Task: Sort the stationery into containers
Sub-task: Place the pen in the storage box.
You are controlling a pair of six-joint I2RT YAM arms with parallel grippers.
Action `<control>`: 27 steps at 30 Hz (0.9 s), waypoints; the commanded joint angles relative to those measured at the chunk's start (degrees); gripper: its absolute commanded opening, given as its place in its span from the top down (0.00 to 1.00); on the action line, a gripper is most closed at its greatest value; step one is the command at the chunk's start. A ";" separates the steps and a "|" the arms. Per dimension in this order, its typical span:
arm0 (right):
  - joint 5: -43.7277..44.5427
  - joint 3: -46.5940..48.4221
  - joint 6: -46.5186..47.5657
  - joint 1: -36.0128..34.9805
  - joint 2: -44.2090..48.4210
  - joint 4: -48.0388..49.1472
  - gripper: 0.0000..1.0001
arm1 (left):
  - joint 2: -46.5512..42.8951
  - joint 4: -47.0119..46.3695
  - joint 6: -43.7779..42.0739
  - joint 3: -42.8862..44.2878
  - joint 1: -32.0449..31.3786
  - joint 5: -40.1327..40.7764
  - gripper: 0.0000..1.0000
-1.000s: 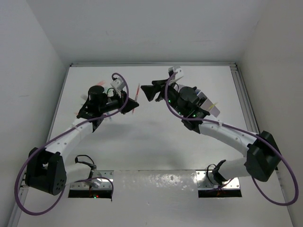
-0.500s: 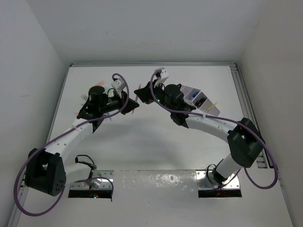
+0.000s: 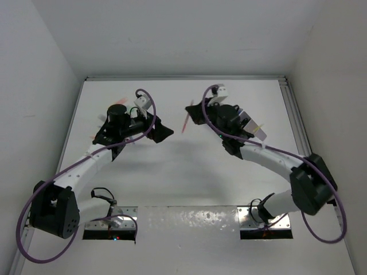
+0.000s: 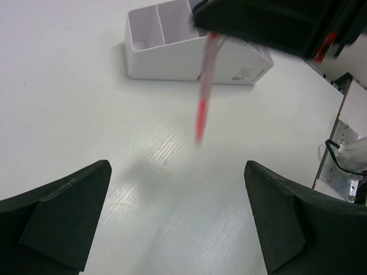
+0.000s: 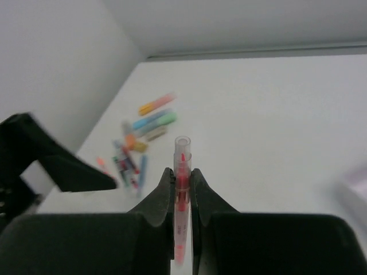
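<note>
A: Right wrist view, right tool point(image 5: 182, 177) state?
B: Pinching the red pen point(image 5: 182, 150), centre frame, off the bench point(image 5: 275, 114).
A: Left tool point(image 4: 178, 172)?
B: Spread; organiser point(image 4: 172, 57) upper centre.

Looking down from high above, well back from the pen point(image 3: 185, 122); facing the pen from low and near on the left wrist, organiser point(image 4: 172, 54) behind it; sighting along the pen from the right wrist, right against it, toward markers point(image 5: 140, 143) beyond; sharing the pen across all three.
</note>
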State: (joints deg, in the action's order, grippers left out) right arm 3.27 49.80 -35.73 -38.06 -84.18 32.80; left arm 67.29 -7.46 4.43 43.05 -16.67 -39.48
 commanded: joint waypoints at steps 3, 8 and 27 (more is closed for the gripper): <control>20.79 -6.90 6.89 8.68 19.79 -8.34 1.00 | -2.86 3.06 -2.49 -0.51 0.93 4.32 0.00; 33.72 -14.10 9.10 15.73 28.71 -12.67 1.00 | -3.04 3.16 -1.79 -2.27 1.63 5.47 0.00; 34.88 -24.21 1.54 28.40 24.25 -2.14 1.00 | -3.04 9.31 -2.23 -1.39 4.27 14.35 0.00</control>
State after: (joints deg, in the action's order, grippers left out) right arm 36.71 27.73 -32.29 -10.15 -59.48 25.82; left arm 65.45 2.70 2.17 40.80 -13.23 -25.91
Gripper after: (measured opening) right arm 0.058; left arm 0.996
